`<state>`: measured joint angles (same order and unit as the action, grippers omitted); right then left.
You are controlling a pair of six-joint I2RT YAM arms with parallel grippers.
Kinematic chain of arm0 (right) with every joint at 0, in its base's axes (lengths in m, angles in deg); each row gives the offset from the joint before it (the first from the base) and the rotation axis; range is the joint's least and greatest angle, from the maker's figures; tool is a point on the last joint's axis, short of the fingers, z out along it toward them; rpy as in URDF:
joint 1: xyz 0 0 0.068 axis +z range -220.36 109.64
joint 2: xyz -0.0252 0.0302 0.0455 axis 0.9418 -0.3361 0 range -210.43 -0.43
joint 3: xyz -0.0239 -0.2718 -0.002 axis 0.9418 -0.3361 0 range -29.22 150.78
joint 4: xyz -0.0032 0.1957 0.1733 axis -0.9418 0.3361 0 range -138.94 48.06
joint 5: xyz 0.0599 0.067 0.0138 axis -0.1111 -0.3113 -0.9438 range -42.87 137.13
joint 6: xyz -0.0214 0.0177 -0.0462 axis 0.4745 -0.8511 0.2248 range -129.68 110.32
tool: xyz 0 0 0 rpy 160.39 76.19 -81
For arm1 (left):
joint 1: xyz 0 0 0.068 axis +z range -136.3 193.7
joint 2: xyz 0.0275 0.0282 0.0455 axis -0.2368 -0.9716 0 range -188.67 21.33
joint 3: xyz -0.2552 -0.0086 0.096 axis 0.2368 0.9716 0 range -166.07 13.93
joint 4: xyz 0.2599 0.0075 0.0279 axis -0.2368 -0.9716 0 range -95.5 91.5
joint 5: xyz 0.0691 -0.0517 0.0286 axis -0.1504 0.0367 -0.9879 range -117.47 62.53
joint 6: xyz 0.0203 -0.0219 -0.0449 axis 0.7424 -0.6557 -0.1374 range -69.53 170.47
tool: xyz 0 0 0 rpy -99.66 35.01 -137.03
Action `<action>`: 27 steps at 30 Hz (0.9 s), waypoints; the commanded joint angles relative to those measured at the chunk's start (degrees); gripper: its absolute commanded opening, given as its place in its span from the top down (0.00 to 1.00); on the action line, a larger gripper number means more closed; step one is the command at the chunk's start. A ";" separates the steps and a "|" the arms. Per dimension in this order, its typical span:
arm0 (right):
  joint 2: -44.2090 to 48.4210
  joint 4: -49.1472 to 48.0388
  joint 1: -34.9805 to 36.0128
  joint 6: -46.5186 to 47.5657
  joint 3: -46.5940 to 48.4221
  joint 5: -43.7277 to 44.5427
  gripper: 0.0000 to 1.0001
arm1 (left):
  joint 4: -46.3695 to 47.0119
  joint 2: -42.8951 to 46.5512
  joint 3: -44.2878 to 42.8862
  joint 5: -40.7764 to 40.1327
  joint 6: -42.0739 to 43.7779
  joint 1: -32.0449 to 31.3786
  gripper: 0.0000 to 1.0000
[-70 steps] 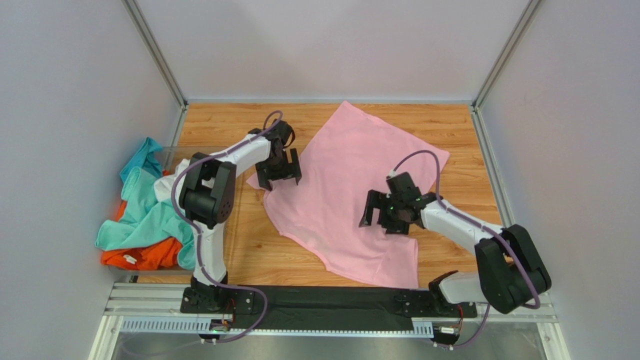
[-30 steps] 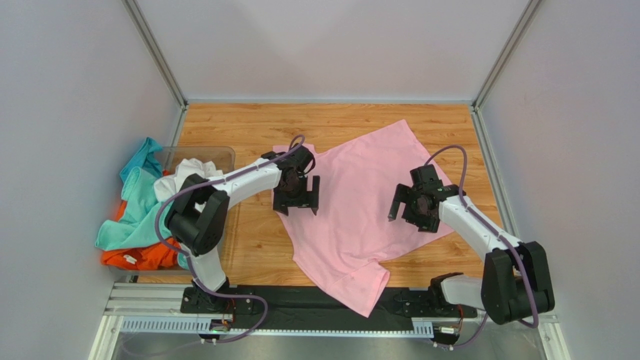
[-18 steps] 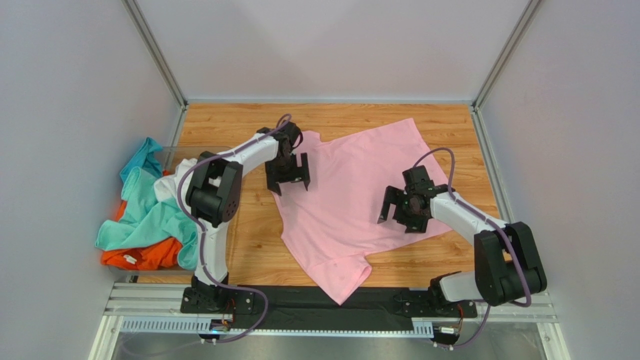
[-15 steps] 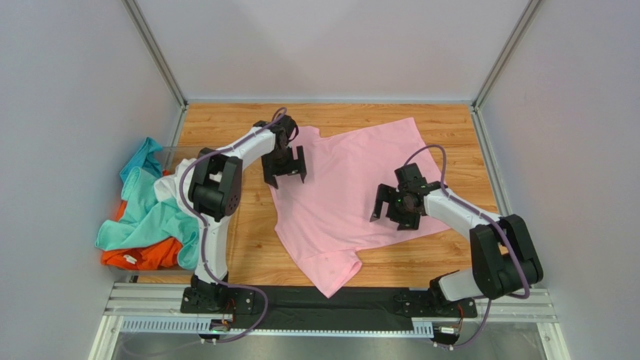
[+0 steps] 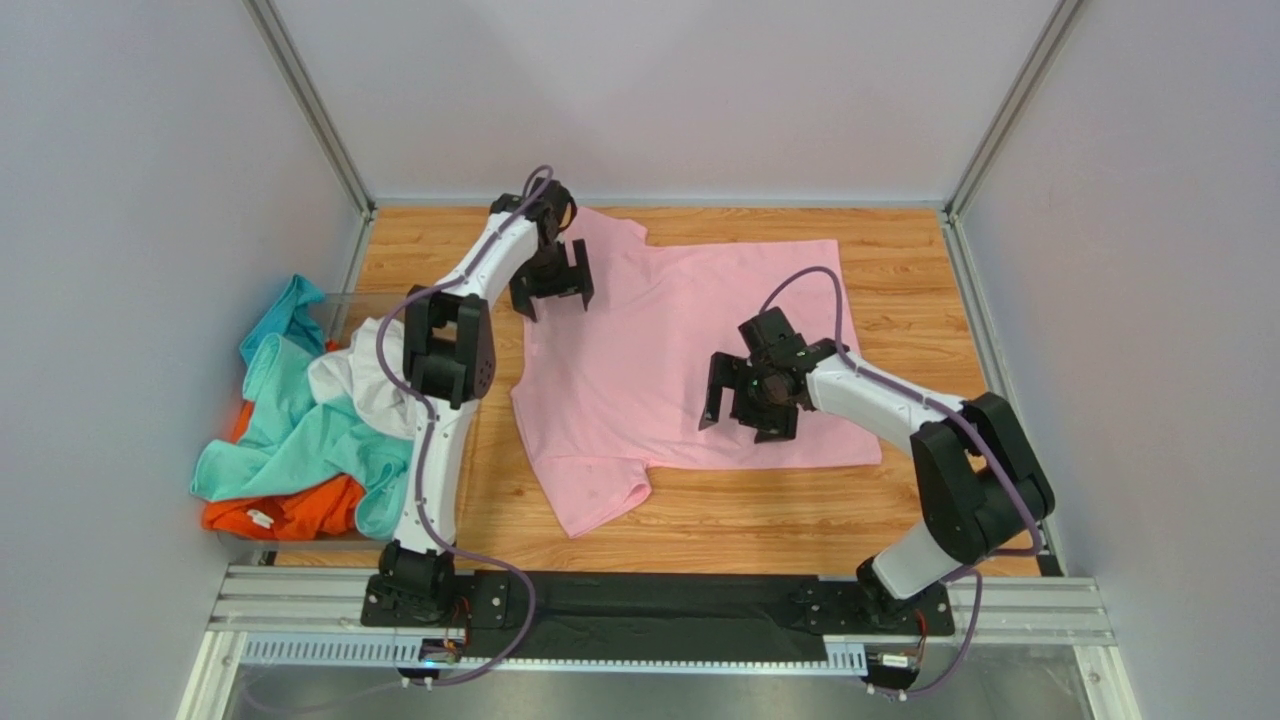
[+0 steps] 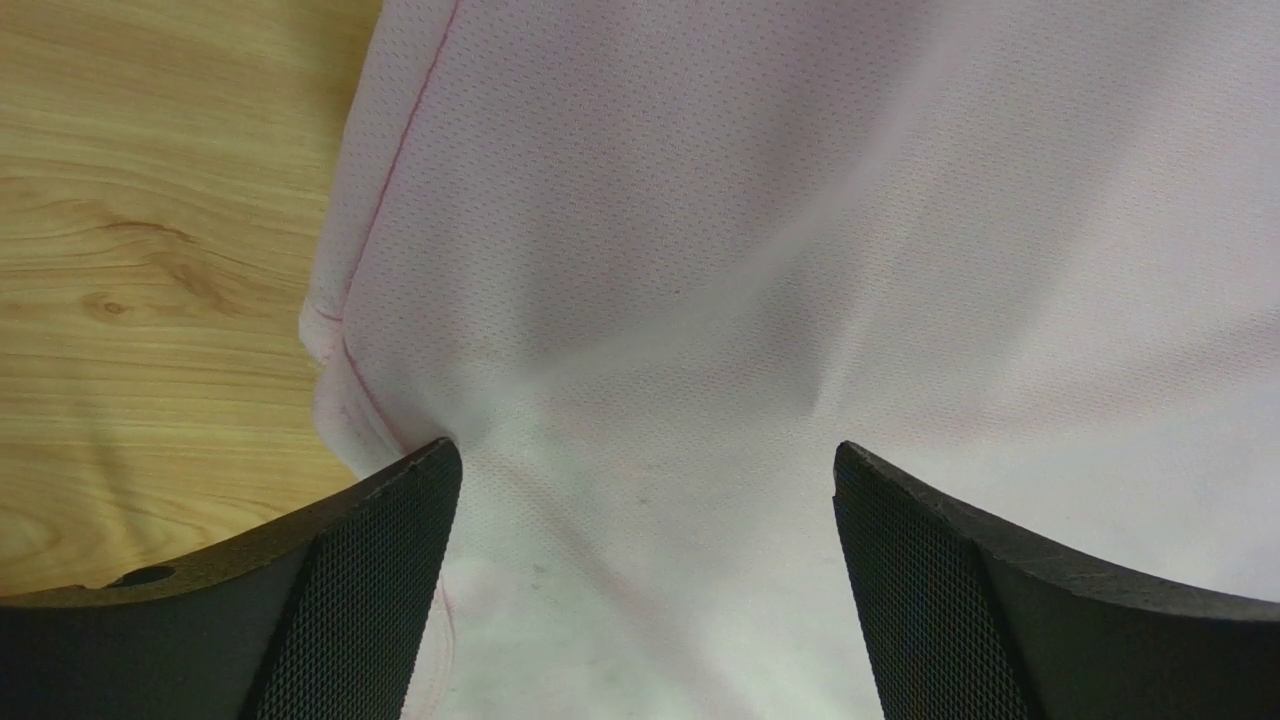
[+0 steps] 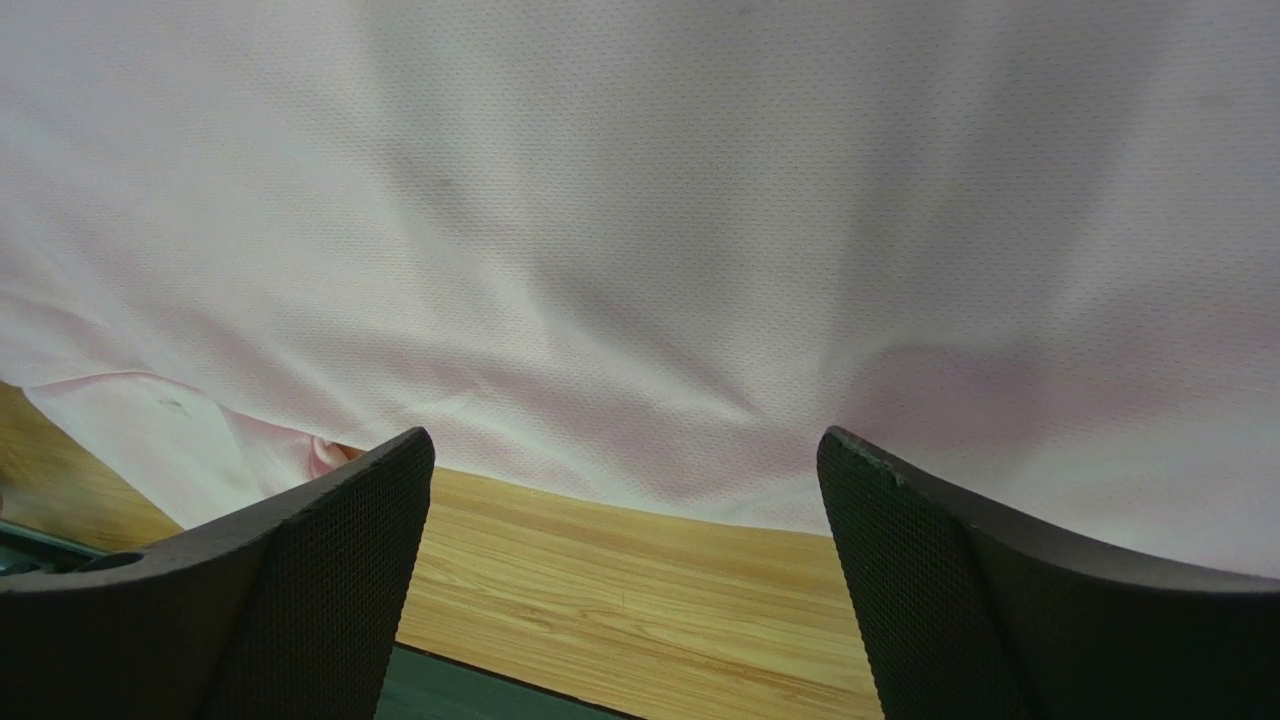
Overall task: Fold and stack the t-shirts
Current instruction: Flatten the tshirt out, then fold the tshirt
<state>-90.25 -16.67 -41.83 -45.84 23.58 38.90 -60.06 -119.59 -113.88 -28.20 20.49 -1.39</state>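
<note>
The light pink t-shirt [image 5: 676, 353] lies spread on the wooden table [image 5: 917, 278], one sleeve at the back left and one at the front left. My left gripper [image 5: 550, 279] is open over its back left part; in the left wrist view [image 6: 646, 600] pink fabric [image 6: 781, 270] fills the gap between the fingers [image 6: 346, 600]. My right gripper [image 5: 747, 399] is open over the shirt's front middle; in the right wrist view [image 7: 624, 585] the shirt's hem [image 7: 676, 300] and bare wood [image 7: 631, 585] show between the fingers [image 7: 1022, 600]. The teal [image 5: 293, 428], white [image 5: 365, 386] and orange [image 5: 286, 513] shirts are piled at the left.
The pile of shirts sits in and over a clear plastic bin [image 5: 365, 305] at the table's left edge. Grey walls and metal frame posts close in the back and sides. A black rail [image 5: 661, 608] runs along the near edge.
The pink shirt has been dragged and turned toward the back left and now lies flatter. My left gripper moved to the back, my right gripper moved left toward the middle.
</note>
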 commanded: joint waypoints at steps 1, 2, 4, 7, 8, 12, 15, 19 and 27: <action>5.70 3.76 0.12 0.21 4.33 5.93 0.00 | -1.98 5.21 -2.10 0.20 2.11 0.15 0.00; 8.67 5.24 0.03 0.22 4.77 6.99 0.00 | -1.81 8.44 -1.48 0.29 2.12 0.15 0.00; 11.58 6.66 0.03 -0.22 5.30 10.92 0.00 | -1.55 12.32 2.45 0.29 1.85 0.06 0.00; 19.05 9.12 -0.67 -1.19 3.55 15.78 0.00 | 1.69 25.20 13.92 1.79 1.15 -0.90 0.00; 20.81 9.99 -1.37 -1.71 2.50 16.40 0.00 | 2.84 28.48 17.73 2.13 0.89 -1.43 0.00; 31.78 11.32 -7.78 -3.13 -4.00 15.71 0.00 | 10.39 46.49 40.13 1.18 -2.27 -7.73 0.00; 36.80 13.51 -13.05 -1.72 -7.79 16.92 0.00 | 13.22 59.42 56.58 -1.01 -6.92 -13.71 0.00; 40.77 14.84 -19.02 -0.67 -11.48 18.60 0.00 | 14.71 73.30 76.07 0.38 -17.10 -20.49 0.00; 41.39 14.22 -24.40 -1.19 -16.14 18.68 0.00 | 21.30 79.84 92.20 4.51 -26.80 -31.05 0.06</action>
<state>-49.37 -1.59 -65.72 -47.31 7.88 56.15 -44.80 -41.43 -23.39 -24.83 -0.47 -32.08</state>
